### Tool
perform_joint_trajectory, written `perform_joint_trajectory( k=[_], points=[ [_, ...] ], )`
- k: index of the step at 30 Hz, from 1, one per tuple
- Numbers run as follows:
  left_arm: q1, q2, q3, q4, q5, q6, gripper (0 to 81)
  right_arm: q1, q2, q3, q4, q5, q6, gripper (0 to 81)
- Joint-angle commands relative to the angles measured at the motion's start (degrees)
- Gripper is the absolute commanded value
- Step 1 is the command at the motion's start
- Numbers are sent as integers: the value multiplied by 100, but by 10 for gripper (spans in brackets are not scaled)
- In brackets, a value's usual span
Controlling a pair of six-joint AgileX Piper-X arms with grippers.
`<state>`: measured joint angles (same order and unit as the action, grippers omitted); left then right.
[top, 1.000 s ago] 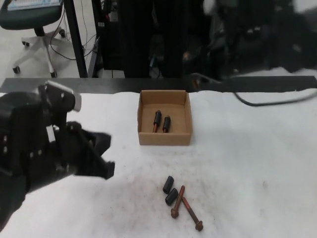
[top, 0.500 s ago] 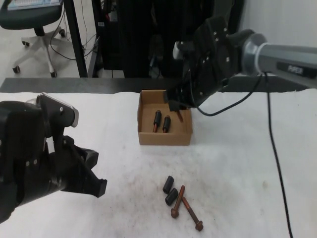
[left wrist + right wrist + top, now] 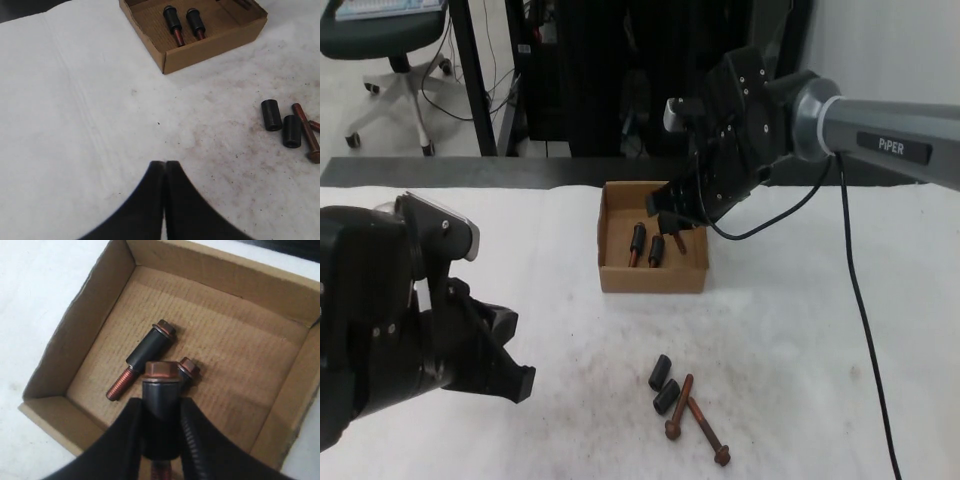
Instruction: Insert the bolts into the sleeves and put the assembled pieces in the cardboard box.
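Over the box (image 3: 80, 335) at twelve o'clock my right hand (image 3: 161, 407) pinches a sleeved bolt (image 3: 160, 387); my left hand (image 3: 165, 167) is pressed together.

Office chair (image 3: 382, 38) beyond white bench (image 3: 820, 330)

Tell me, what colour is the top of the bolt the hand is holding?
Coppery reddish-brown. The bolt shows best in the right wrist view.

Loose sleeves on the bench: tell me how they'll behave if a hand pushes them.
The loose sleeves are short cylinders lying on their sides, so they'd probably roll. They look rigid, unlikely to squash. One lies beside a bolt, which might block it.
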<state>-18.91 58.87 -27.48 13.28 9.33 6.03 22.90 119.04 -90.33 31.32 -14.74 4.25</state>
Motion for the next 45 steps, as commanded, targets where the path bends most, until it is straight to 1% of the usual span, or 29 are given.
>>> perform_joint_trajectory(
  k=[1, 3, 5, 6, 10, 13, 15, 21, 24, 26, 29, 34, 39, 43, 45],
  points=[
    [5, -75, -3, 0, -44, 4, 3, -14, -49, -82, -73, -12, -45, 8],
    [5, -75, -3, 0, -44, 4, 3, -14, -49, -82, -73, -12, -45, 8],
    [5, -75, -3, -5, -21, 4, 3, -14, -49, -82, -71, -12, -234, 0],
    [5, -75, -3, -5, -3, 4, 3, -14, -49, -82, -71, -12, -303, 15],
    [5, -75, -3, -5, 82, 4, 3, -14, -49, -82, -71, 1, -388, 160],
    [5, -75, -3, -5, 82, 4, 3, -14, -49, -82, -100, 338, -388, 253],
    [5, -75, -3, -5, 82, 4, 3, -14, -49, -82, -162, 480, -388, 275],
    [5, -75, -3, 22, 80, 4, 3, -14, -49, -82, -364, 503, -388, 277],
    [5, -75, -3, 111, 80, 4, 3, -14, -70, -87, -250, 491, -388, 277],
    [5, -75, -3, 188, 80, 4, 3, -14, -126, -87, 61, 479, -388, 277],
    [5, -93, -3, 235, 129, 40, 3, -14, -275, -87, 919, 315, -425, 293],
    [-6, -336, -3, 3, 536, -49, 3, 23, -569, -87, 2330, -121, -839, 340],
    [-6, -530, -18, -71, 567, -151, 3, 186, -659, -75, 2899, -192, -1342, 346],
    [-6, -603, -81, -20, 1155, -528, 3, 399, -659, -65, 3459, -192, -1346, 346],
    [-6, -646, -130, 116, 1189, -603, 3, 515, -676, -55, 3629, -192, -1318, 345]
  ],
)
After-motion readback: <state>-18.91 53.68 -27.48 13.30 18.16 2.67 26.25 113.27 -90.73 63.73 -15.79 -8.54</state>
